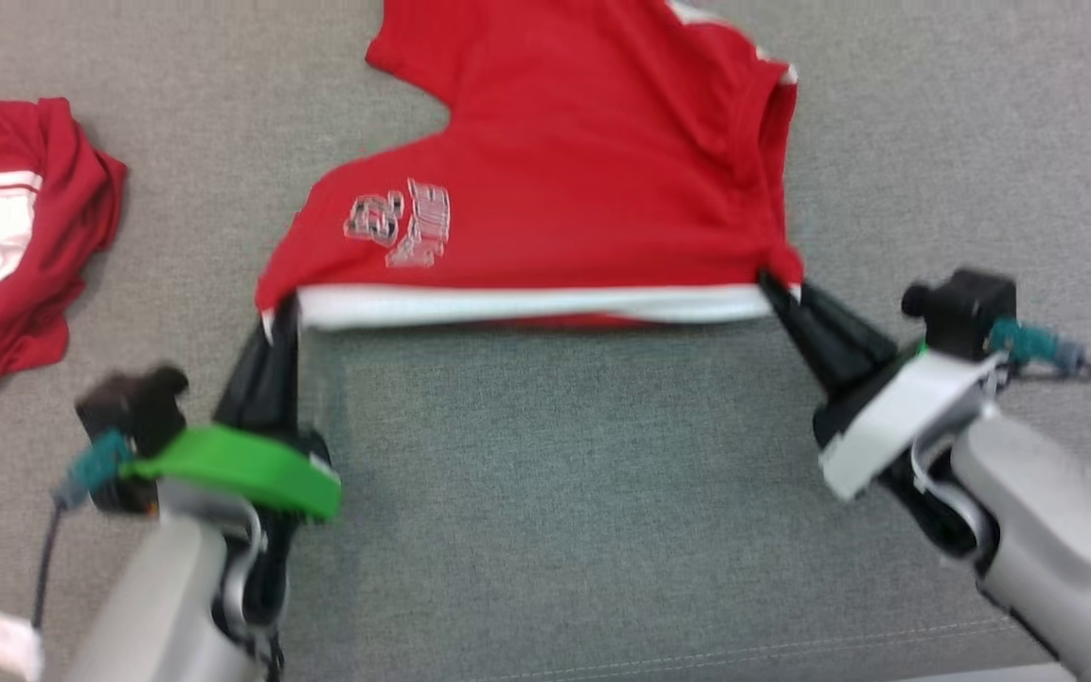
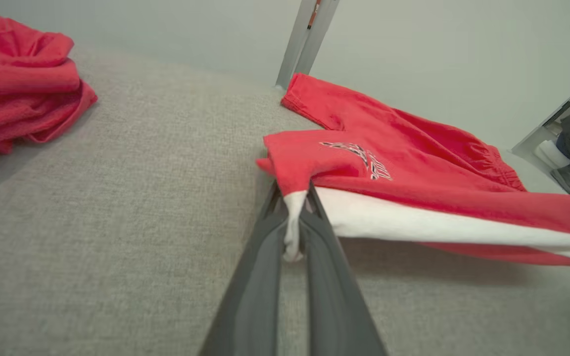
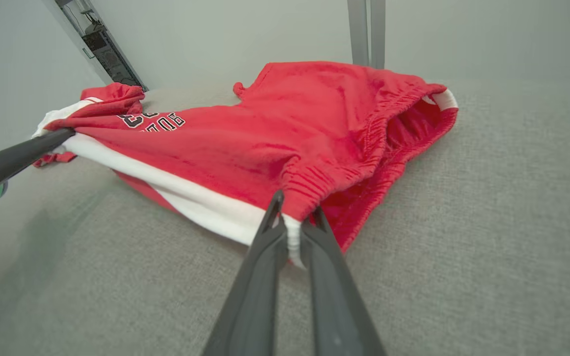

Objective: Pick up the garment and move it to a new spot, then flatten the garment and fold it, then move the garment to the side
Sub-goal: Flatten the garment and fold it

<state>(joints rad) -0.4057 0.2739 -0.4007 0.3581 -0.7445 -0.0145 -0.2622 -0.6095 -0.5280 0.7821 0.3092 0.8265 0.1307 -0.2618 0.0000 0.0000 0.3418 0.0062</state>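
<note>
The garment (image 1: 564, 180) is a pair of red shorts with a white side stripe and a printed logo, stretched across the grey cloth surface. My left gripper (image 1: 278, 313) is shut on its near left corner, white hem pinched between the fingers (image 2: 292, 222). My right gripper (image 1: 775, 289) is shut on the near right corner by the ribbed waistband (image 3: 295, 220). The near edge hangs taut between both grippers, lifted slightly off the surface. In the right wrist view my left gripper's fingers (image 3: 23, 153) reach in from the left onto the garment (image 3: 275, 138).
Another red and white garment (image 1: 6, 246) lies crumpled at the far left, also visible in the left wrist view (image 2: 18, 84). A metal post (image 2: 307, 39) stands beyond the grey surface (image 1: 564, 493). A pale wall lies behind.
</note>
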